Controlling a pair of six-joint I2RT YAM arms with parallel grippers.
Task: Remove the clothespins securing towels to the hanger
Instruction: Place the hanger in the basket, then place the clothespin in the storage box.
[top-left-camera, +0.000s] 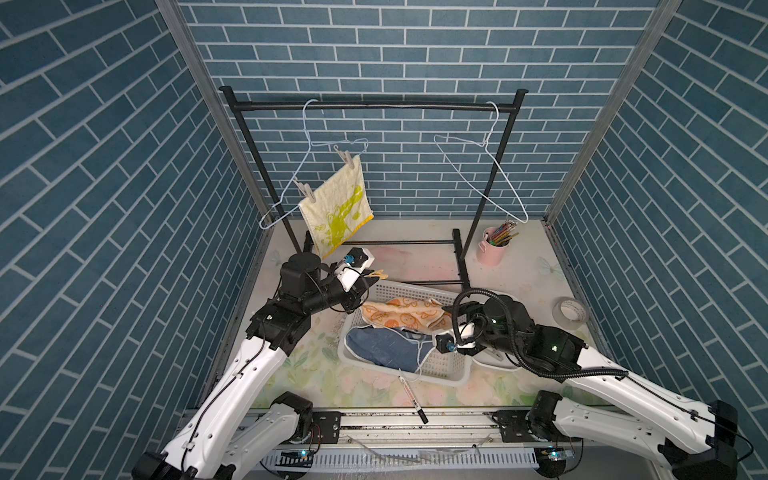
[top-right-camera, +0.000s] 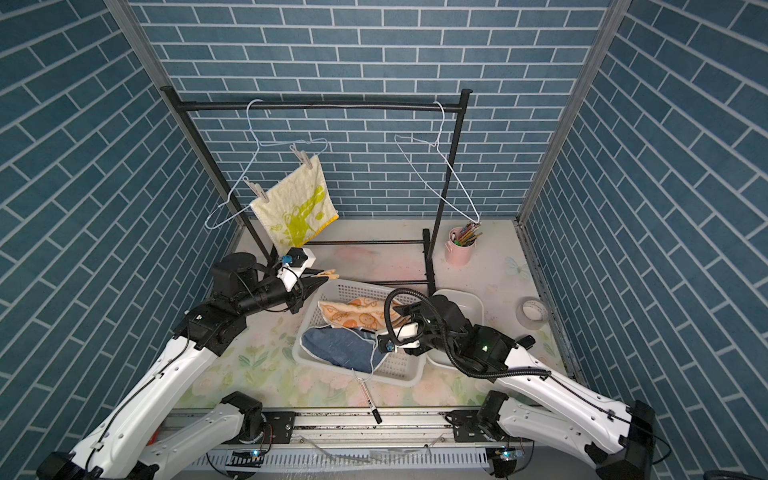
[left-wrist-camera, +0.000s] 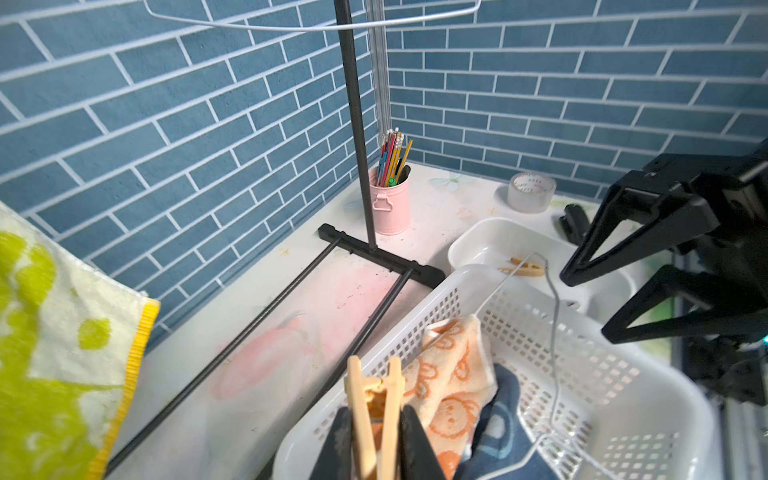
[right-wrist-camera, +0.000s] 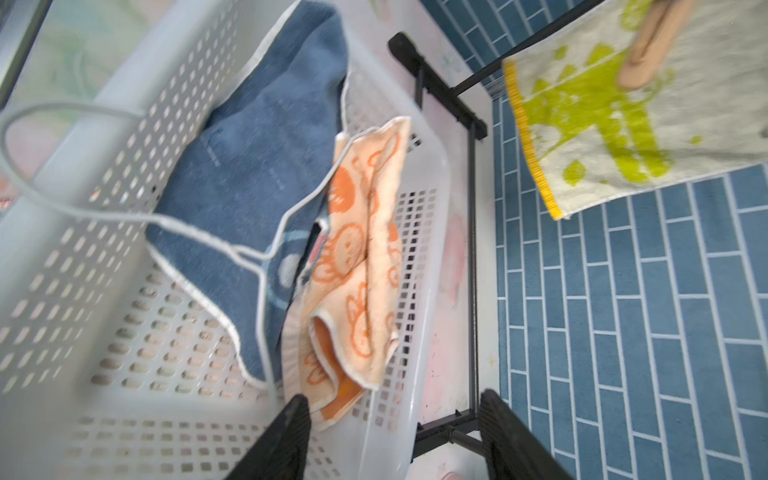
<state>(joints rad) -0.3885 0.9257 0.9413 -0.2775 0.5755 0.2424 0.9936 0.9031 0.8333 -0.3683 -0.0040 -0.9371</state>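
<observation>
A pale yellow towel with green print hangs from the left wire hanger, pinned by two clothespins. My left gripper is shut on a tan clothespin, held over the table just beyond the far left corner of the white basket. The orange-cream towel and the blue towel lie in the basket, under a loose wire hanger. My right gripper is open and holds nothing; it hovers over the basket's far right corner.
The black rack also carries a bare wire hanger on the right. A white tray beside the basket holds a tan clothespin. A pink pencil cup, a tape roll and a marker are on the table.
</observation>
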